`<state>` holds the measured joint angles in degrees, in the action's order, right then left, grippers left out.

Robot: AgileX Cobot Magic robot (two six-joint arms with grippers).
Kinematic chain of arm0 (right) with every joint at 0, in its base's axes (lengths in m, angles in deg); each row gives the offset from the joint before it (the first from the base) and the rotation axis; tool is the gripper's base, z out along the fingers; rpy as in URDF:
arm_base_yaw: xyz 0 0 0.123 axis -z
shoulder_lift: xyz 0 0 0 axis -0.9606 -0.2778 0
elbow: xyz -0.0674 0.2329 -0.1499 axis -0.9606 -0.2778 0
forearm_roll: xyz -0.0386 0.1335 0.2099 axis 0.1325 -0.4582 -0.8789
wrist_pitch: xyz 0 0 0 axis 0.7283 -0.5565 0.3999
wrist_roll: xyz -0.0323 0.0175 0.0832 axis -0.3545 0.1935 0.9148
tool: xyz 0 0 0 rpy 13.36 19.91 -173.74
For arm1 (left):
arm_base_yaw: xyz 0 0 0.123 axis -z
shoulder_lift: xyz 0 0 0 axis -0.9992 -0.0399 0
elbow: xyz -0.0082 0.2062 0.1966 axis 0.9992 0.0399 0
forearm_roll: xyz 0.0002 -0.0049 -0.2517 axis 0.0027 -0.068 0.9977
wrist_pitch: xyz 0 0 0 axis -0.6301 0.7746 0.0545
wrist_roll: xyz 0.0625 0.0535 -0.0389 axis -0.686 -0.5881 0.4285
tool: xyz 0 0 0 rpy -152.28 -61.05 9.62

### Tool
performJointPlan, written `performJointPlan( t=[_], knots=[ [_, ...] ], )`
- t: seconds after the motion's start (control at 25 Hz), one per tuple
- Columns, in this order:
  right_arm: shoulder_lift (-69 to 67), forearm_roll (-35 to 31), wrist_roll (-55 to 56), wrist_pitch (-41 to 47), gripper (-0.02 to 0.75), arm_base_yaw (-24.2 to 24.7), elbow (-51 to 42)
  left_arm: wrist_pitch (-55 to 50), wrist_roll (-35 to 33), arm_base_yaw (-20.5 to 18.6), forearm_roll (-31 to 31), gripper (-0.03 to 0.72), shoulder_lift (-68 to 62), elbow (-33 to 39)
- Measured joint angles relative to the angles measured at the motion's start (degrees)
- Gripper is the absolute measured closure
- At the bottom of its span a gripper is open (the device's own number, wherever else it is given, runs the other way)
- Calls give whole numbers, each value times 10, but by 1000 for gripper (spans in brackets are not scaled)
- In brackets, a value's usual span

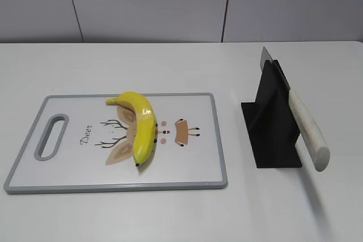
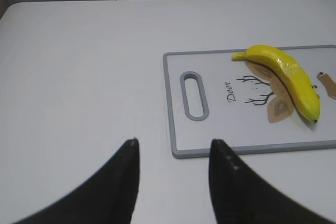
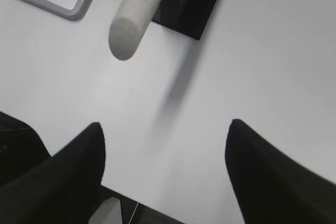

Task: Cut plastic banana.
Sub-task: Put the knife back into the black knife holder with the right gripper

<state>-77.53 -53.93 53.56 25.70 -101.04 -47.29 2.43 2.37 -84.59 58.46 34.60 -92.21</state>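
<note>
Glossy yellow plastic banana (image 1: 142, 126) with dark tips, white grey-rimmed cutting board (image 1: 34, 182) with deer print, black knife stand (image 1: 272, 134), off-white knife handle (image 1: 309, 131).

exterior: slanted down, front | wrists: low over table (image 1: 170, 213) | shared: cutting board (image 1: 187, 185) edge

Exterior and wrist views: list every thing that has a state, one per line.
plastic banana: whole, uncut, lying on the board.
cutting board: flat on the table.
knife: slotted in the black stand, handle free.
left claw: open, empty.
right claw: open, empty.
</note>
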Motion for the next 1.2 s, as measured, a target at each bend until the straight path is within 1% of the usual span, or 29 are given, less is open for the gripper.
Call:
performJointPlan(
  t=[0.32, 0.52, 0.6, 0.8, 1.2],
  knots=[
    [203, -2, -1, 15, 197, 0, -12, 1, 0, 0, 0, 295, 0, 0],
    [283, -3, -2, 79, 195, 0, -12, 1, 0, 0, 0, 296, 0, 0],
    [306, 0, -6, 95, 195, 0, -13, 1, 0, 0, 0, 296, 0, 0],
    [356, 3, -15, 91, 195, 0, -26, 1, 0, 0, 0, 318, 0, 0],
    [383, 3, -16, 87, 195, 0, -26, 1, 0, 0, 0, 358, 0, 0]
  ],
)
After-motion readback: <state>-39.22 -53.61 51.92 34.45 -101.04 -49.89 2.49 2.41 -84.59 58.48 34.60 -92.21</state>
